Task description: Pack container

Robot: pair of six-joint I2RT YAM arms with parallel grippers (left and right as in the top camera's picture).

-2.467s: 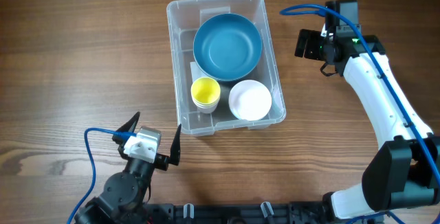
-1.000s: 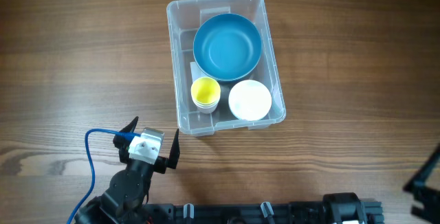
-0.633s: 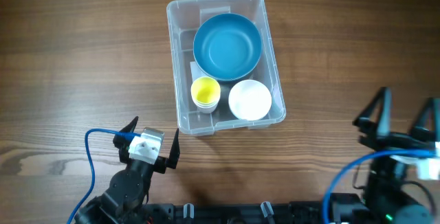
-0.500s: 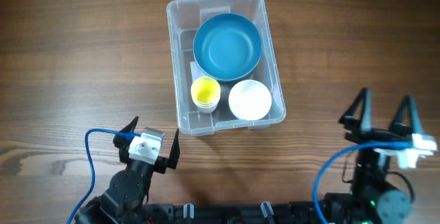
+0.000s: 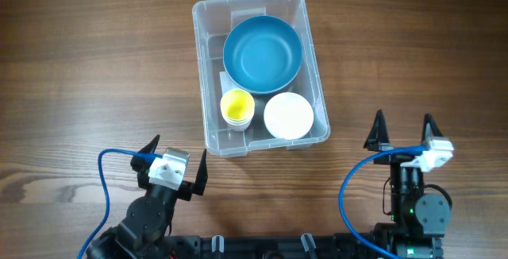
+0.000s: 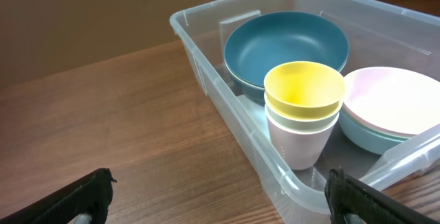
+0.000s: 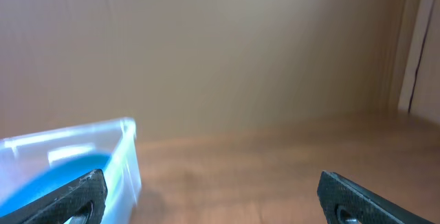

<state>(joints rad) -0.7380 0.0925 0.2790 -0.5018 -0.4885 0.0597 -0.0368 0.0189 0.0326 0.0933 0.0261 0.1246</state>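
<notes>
The container (image 5: 201,68) sits on the wooden tabletop (image 5: 95,68) in the upper middle of the overhead frame, its long sides running up and down the picture. Inside, a dark blue bowl (image 5: 263,53) fills the upper end. A yellow cup (image 5: 236,106) and a pale bowl (image 5: 288,116) share the lower end. The left wrist view shows the yellow cup nested on top of other cups, and the pale bowl resting in a light teal one.

Your left hand (image 5: 178,148) is at the lower left, fingers spread wide and holding nothing, near the container's lower corner but not touching it. Your right hand (image 5: 403,120) is at the lower right, also spread wide and empty, well apart from the container.

Expect the container to be light for its bulk. It looks like thin clear plastic, so the walls will likely bow if you pinch them mid-span, and the smooth sides will probably be slippery. The rolled rim looks like the stiffest part, so take hold there, close to a rounded corner or at the short ends. A hand on each side would keep it from twisting.

The dishes inside look loose. Tilt or jerk the container and the bowls may slide, and the tall cup stack is the likeliest to topple. Keep it level.
</notes>
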